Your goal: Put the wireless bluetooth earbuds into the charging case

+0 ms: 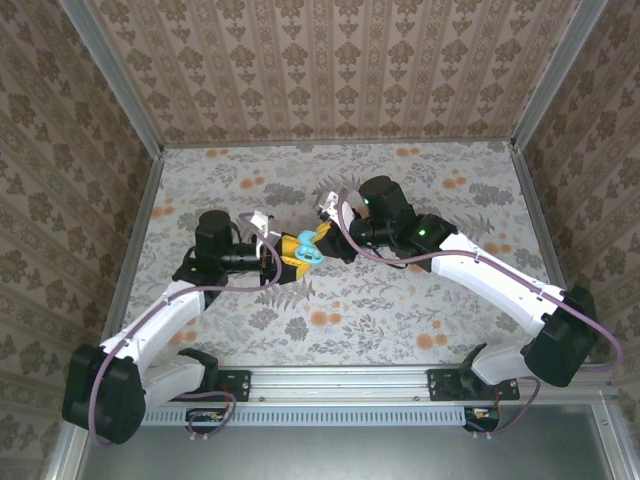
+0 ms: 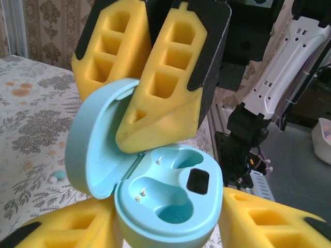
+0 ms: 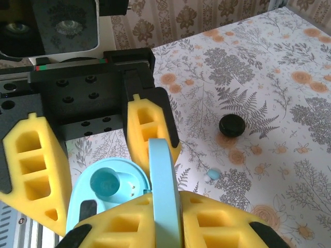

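Right hand (image 3: 165, 209) pinches the case lid (image 3: 163, 165); left wrist view exposes its sockets (image 2: 170, 181).

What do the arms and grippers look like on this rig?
Left arm and right arm: white links, black joint housings, a purplish cable looped along each; green lights on the right arm's housings. Left gripper and right gripper: black bodies, yellow fingers with hollow cells and black backing.

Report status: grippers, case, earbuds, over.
Left gripper clamped on charging case base. Right gripper pinching lid open. Wells empty. Teal earbud, black round piece loose on table; nothing blocking.
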You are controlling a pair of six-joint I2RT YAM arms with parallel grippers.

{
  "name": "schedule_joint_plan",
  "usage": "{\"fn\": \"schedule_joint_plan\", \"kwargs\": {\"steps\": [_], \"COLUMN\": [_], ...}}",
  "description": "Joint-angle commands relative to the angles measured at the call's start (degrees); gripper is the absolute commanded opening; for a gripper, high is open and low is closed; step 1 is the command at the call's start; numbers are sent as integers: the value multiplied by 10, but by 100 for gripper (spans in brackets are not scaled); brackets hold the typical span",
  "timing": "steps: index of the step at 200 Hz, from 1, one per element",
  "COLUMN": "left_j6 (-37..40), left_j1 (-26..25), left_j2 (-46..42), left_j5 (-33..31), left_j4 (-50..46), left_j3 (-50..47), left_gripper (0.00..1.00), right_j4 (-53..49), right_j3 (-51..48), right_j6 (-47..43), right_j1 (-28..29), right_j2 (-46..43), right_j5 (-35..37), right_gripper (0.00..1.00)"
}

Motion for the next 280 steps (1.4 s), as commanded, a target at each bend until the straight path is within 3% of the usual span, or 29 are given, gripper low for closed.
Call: {"fn": "schedule_joint_plan", "kwargs": {"steps": [1,16,74,124,192,244,280], "left_j6": [6,9,21,23,18,25,34], "left_j1": [-3,-4,-3,-2,4,18,39], "left_j2": [3,0,-20,-31,-35,-51,-77], "left_j5": [17,17,3,-13,-35,-74,-115], "left_j4": [4,0,-15,-19,-30,-56,-97], "left_j3": [16,14,7,1,-2,-9,-15], "left_gripper": [39,33,26,26,26,26,26], "right_j4": [9,11,14,12,12,38,34], "right_j3": [-4,-3,-1,1,12,13,-9], "right_j6": [-12,-10,4,16,52,170,321], "right_j1": [4,4,4,4,2,-30,-76], "right_j2": [-14,-13,-11,-13,-32,-49,-59], "right_j5": [-8,-11,-15,-10,-4,16,108], "right_gripper": [16,16,20,40,60,67,68]}}
